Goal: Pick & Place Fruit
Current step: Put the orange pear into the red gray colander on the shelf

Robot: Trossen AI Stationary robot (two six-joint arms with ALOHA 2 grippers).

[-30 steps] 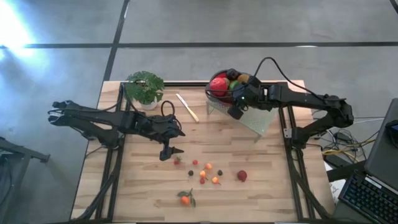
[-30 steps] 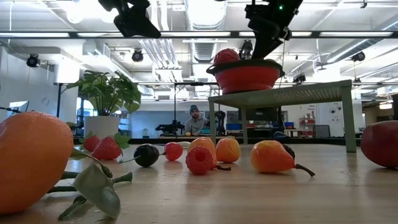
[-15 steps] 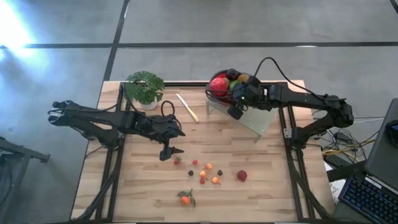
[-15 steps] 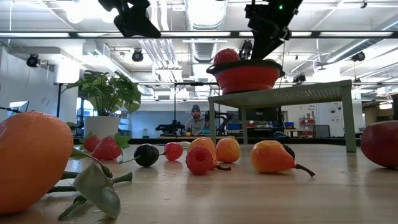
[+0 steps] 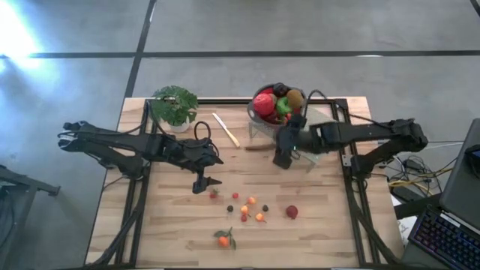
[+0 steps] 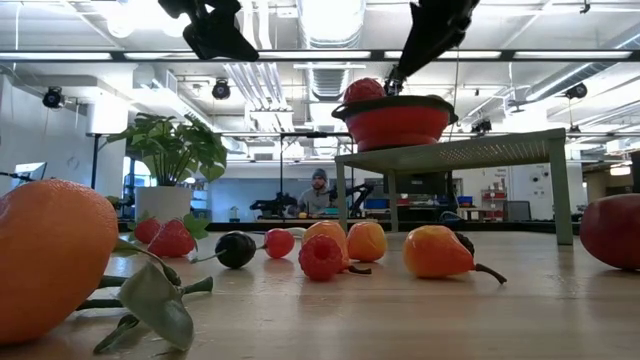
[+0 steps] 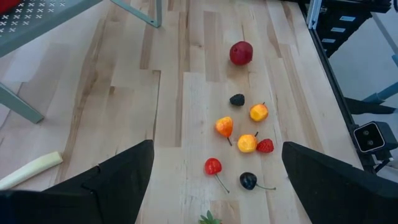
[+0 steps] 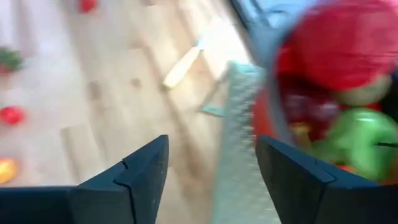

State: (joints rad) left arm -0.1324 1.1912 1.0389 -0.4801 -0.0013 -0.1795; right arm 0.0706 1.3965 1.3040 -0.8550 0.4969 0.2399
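Loose fruit (image 5: 251, 208) mid-table, rest in bowl (image 5: 264, 114)

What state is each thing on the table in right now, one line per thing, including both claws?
Left claw: open, empty, hovering above the loose fruit.
Right claw: open, empty, beside the stand.
Red bowl: upright on the stand, heaped with fruit.
Stand: upright on the table.
Tangerine: loose on the table, leaves attached.
Red apple: loose on the table.
Small berries: scattered on the table.
Knife: lying flat.
Potted plant: upright.
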